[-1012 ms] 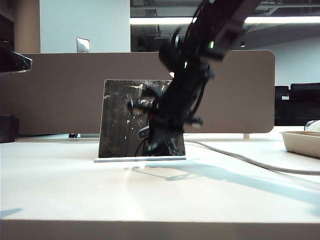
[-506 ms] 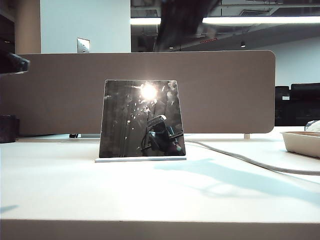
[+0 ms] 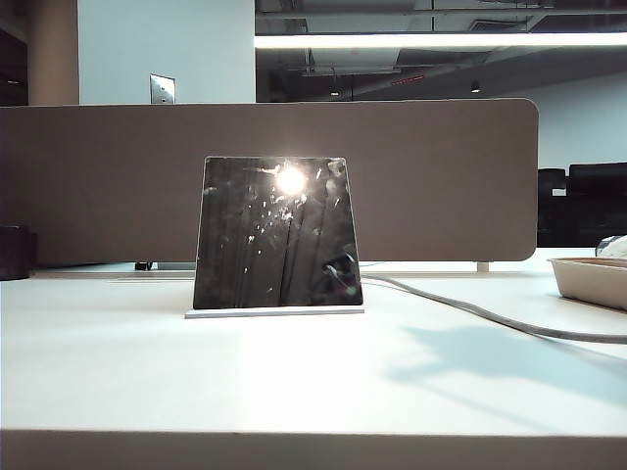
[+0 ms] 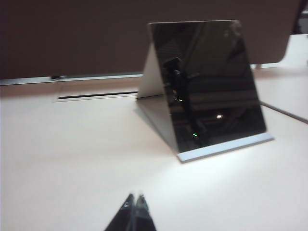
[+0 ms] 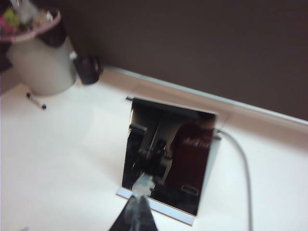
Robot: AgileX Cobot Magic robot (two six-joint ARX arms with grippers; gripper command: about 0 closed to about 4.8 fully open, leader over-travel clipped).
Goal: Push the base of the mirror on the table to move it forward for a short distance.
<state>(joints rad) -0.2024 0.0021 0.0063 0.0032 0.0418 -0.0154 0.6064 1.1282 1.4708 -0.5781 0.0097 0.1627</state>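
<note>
The mirror point(image 3: 277, 233), a dark glossy trapezoid with a bright light spot, stands upright on its thin white base point(image 3: 274, 312) in the middle of the table point(image 3: 147, 382). Neither arm shows in the exterior view. In the left wrist view my left gripper point(image 4: 134, 198) is shut with nothing in it, over bare table well short of the mirror point(image 4: 207, 82) and base point(image 4: 226, 147). In the blurred right wrist view my right gripper point(image 5: 139, 197) is shut, its tips lying over the near edge of the base point(image 5: 166, 211), below the mirror point(image 5: 168, 154). Contact cannot be told.
A beige divider panel point(image 3: 441, 176) stands behind the mirror. A grey cable point(image 3: 470, 313) runs from behind the mirror toward the right. A shallow tray point(image 3: 593, 279) sits at the right edge. A bin point(image 5: 41, 57), a dark cup point(image 5: 89, 70) and a pen point(image 5: 36, 100) lie farther off.
The right arm, which stood in front of the mirror a second ago, has risen out of the exterior view. The dark shape at the left edge is gone too. The mirror has not visibly moved.
</note>
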